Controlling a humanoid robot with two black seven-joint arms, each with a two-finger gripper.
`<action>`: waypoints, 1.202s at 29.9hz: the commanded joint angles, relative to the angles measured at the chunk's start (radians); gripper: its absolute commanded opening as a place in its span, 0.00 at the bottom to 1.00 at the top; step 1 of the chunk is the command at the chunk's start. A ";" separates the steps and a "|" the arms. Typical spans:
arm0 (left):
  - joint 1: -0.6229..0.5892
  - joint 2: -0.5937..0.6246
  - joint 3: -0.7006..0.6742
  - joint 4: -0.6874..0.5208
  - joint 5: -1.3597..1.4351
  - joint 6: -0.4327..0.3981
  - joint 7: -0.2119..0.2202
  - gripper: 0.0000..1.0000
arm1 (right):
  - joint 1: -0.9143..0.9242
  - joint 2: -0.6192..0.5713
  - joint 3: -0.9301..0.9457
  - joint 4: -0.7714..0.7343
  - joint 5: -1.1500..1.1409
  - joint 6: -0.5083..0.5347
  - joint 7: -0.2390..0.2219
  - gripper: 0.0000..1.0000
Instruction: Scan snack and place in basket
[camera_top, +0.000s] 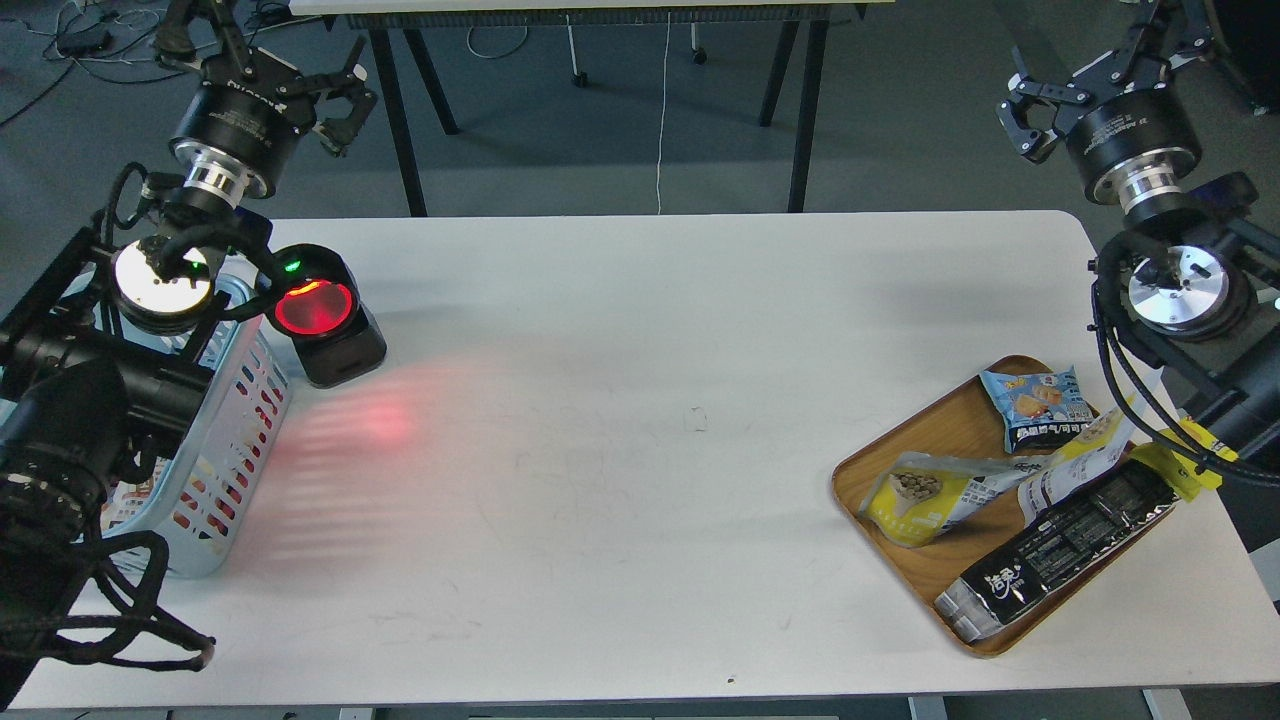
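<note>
Overhead, both grippers, left (335, 95) and right (1030, 115), hang spread, empty, above white table (640, 400); grey floor beyond.

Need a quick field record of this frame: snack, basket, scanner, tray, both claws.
snack: white-yellow pouch lying on the tray, not yet scanned
tray: wooden tray, table's right side, also holds blue packet and black packet
basket: light blue basket, table's left edge
scanner: black scanner beside the basket, red light on
left claw: open, raised, empty
right claw: open, raised, empty
</note>
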 joint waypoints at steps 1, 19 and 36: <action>-0.002 -0.002 0.010 -0.001 0.001 0.000 -0.002 1.00 | 0.000 -0.001 -0.014 0.001 0.001 0.012 0.000 0.99; -0.019 0.029 0.018 -0.004 -0.002 0.000 0.013 1.00 | 0.663 -0.193 -0.712 0.351 -0.469 -0.009 0.000 0.98; -0.008 0.036 0.019 -0.009 -0.002 0.000 0.004 1.00 | 1.224 -0.029 -1.315 0.846 -1.377 -0.172 0.000 0.98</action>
